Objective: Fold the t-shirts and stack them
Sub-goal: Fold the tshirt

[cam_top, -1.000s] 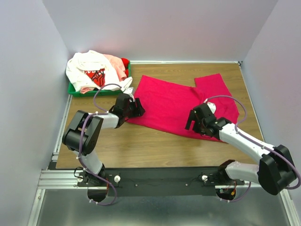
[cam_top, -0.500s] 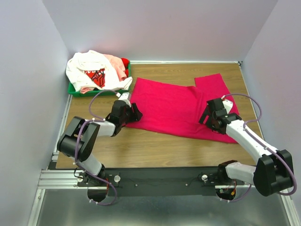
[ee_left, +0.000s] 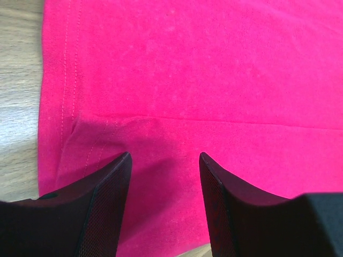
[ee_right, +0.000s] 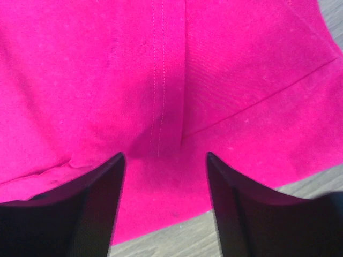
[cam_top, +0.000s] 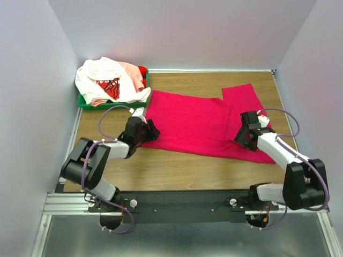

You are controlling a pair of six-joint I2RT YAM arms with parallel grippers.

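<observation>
The magenta-red t-shirt (cam_top: 198, 123) lies spread flat on the wooden table, one sleeve toward the back right. My left gripper (cam_top: 150, 130) is open, low over the shirt's near-left corner; the left wrist view shows the hem (ee_left: 59, 107) and a fold line between its spread fingers. My right gripper (cam_top: 245, 134) is open over the shirt's near-right part; the right wrist view shows a stitched seam (ee_right: 158, 80) between its fingers. The white t-shirt with the red graphic (cam_top: 104, 80), the pale pink one (cam_top: 131, 69) and a red one (cam_top: 142, 71) lie piled in the green tray (cam_top: 102, 105).
The green tray stands at the back left corner, against the wall. Bare wood (cam_top: 177, 166) runs between the shirt's near edge and the arm bases. Walls close the table on three sides.
Both arms have stayed low over the shirt. The left gripper slid left and nearer along the shirt's left corner; the right gripper moved right and farther. The shirt has been drawn flatter and wider.
</observation>
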